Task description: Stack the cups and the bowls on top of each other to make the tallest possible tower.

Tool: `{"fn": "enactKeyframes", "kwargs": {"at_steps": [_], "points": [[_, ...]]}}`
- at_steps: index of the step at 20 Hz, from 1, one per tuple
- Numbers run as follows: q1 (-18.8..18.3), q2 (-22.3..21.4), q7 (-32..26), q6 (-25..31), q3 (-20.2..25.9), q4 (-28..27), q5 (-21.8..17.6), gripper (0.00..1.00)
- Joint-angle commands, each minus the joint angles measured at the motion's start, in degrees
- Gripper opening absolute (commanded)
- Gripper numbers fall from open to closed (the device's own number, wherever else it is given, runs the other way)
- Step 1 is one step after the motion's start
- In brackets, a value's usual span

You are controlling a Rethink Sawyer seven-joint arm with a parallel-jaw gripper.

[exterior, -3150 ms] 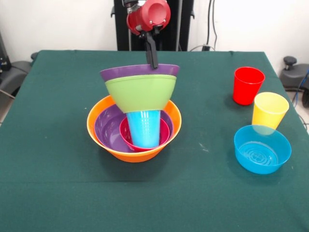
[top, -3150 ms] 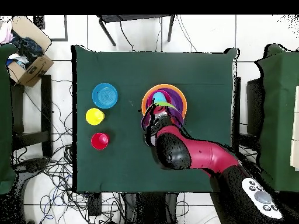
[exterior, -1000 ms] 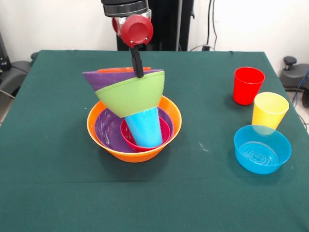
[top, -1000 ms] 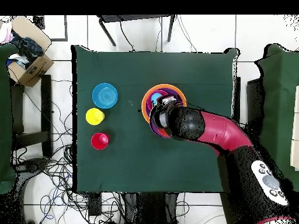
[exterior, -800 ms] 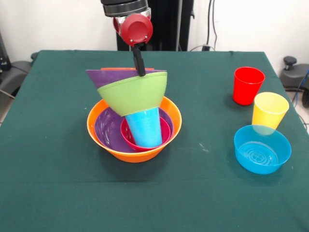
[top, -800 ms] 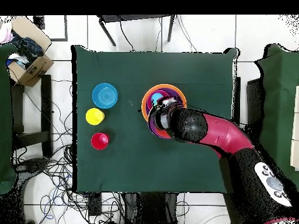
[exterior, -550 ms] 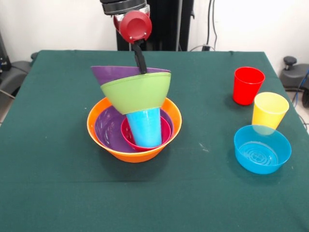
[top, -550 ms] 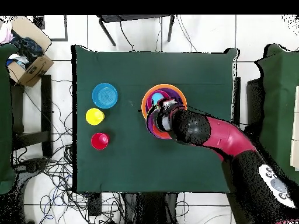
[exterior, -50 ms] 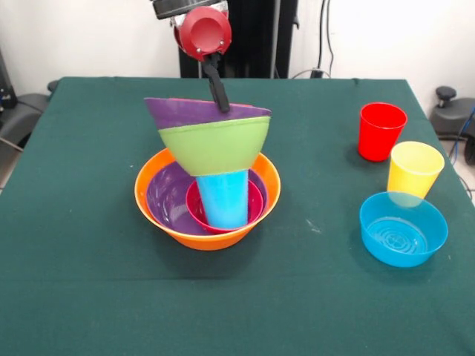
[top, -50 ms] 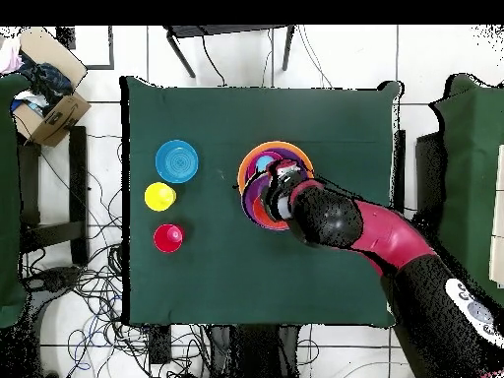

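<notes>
the tower [exterior, -50 ms: 208, 194] stands a little left of the tabletop's [exterior, -50 ms: 89, 282] middle in the front view: a large orange bowl [exterior, -50 ms: 152, 211] as base, a purple bowl [exterior, -50 ms: 165, 199] nested in it, a small pink-red bowl [exterior, -50 ms: 194, 215] inside that, and a blue cup [exterior, -50 ms: 223, 197] standing in the pink-red one. on the cup sits a lime green bowl [exterior, -50 ms: 215, 144] nested under a second purple bowl [exterior, -50 ms: 178, 111], both tilted, the left rim higher. the end effector [exterior, -50 ms: 220, 95] has a dark finger at the purple bowl's rim; whether it is clenched on the rim cannot be told. the overhead view hides most of this under the red arm [top, -50 ms: 345, 228], showing the orange rim and bits of purple, pink-red and the blue cup. off to the side stand a red cup [exterior, -50 ms: 381, 130], a yellow cup [exterior, -50 ms: 414, 169] and a blue bowl [exterior, -50 ms: 403, 228], the yellow cup just behind the blue bowl. no writing is readable.
</notes>
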Motion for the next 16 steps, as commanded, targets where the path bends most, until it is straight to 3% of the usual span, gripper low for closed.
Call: {"fn": "enactKeyframes", "kwargs": {"at_steps": [1, 10, 16], "points": [[4.76, 7.04, -4.67, -3.02, -0.51, -4.72, -4.84, 0.0], [8.09, 11.86, -3.62, -4.34, -3.39, -8.45, -5.43, 0.0], [7.94, 10.77, -3.27, -4.26, -2.77, -7.33, -5.0, 0.0]]}}
